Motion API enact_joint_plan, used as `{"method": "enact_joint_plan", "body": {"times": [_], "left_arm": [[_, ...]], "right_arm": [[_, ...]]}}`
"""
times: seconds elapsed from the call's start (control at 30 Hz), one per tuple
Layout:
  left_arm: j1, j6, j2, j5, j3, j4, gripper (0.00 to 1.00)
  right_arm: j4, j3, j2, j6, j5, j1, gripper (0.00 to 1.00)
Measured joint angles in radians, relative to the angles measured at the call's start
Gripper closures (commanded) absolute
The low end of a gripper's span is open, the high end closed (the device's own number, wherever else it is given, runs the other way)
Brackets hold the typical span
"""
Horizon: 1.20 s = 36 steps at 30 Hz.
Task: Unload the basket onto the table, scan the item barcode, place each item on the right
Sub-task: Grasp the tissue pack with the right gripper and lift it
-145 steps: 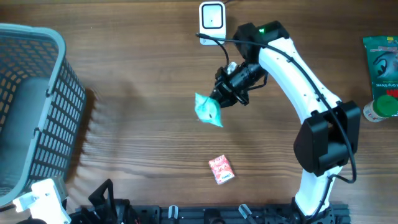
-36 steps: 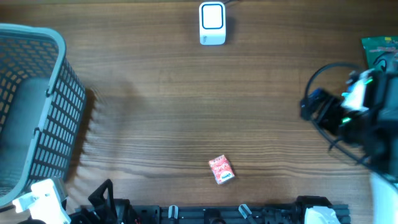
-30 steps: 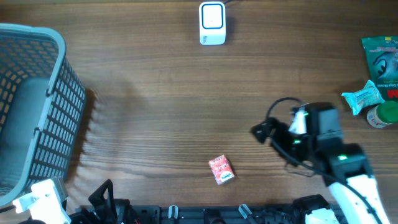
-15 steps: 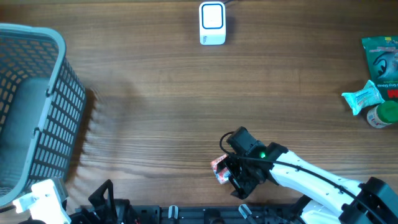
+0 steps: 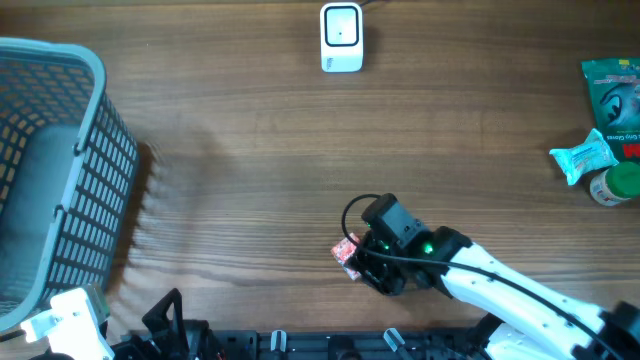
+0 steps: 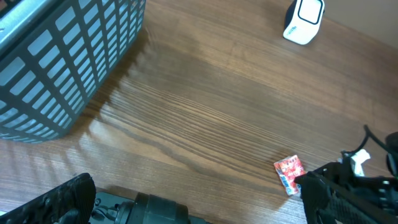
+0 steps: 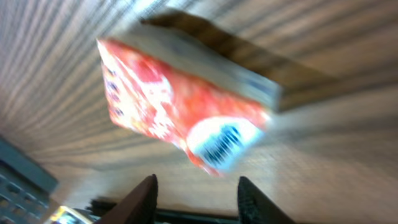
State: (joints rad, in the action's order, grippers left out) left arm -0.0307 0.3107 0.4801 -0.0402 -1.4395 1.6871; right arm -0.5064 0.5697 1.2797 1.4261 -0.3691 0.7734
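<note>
Wanting its barcode (image 7: pixel 221 145) at the scanner (image 5: pixel 340 38), my right claw (image 7: pixel 196 182) meets the red packet (image 7: pixel 165 115), fingers (image 7: pixel 142 198) parted; grip unclear.

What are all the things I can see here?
basket: one, grey-blue, left side
scanner: one, white, top middle
red packet: one, red with a barcode, bottom middle
green bag: one, green, right edge
blue packet: one, light blue, below the green bag
round container: one, pale, right edge, beside the blue packet
table: one, brown wood, under everything
left gripper: one, black, open, bottom left
right gripper: one, black, fingers apart, at the red packet
</note>
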Motion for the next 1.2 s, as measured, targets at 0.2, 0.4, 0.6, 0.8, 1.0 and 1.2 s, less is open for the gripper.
{"method": "enact_joint_plan", "body": {"times": [0.2, 0.4, 0.6, 0.8, 1.0, 1.2], "left_arm": [[0.0, 0.0, 0.0, 0.0, 0.0, -0.001, 0.0], [0.0, 0.0, 0.0, 0.0, 0.0, 0.0, 0.0], [0.0, 0.0, 0.0, 0.0, 0.0, 0.0, 0.0], [0.0, 0.0, 0.0, 0.0, 0.0, -0.001, 0.0], [0.0, 0.0, 0.0, 0.0, 0.0, -0.001, 0.0], [0.0, 0.0, 0.0, 0.0, 0.0, -0.001, 0.0]], "right_arm": [[-0.152, 0.004, -0.102, -0.044, 0.142, 0.0, 0.0], [-0.029, -0.003, 0.078, -0.051, 0.187, 0.0, 0.42], [-0.01, 0.005, 0.093, -0.028, 0.187, 0.0, 0.96], [-0.104, 0.028, 0.032, -0.116, 0.177, -0.003, 0.96], [-0.084, 0.129, -0.153, -0.4, -0.245, -0.185, 0.96], [0.0, 0.129, 0.05, -0.537, -0.094, -0.248, 0.71]]}}
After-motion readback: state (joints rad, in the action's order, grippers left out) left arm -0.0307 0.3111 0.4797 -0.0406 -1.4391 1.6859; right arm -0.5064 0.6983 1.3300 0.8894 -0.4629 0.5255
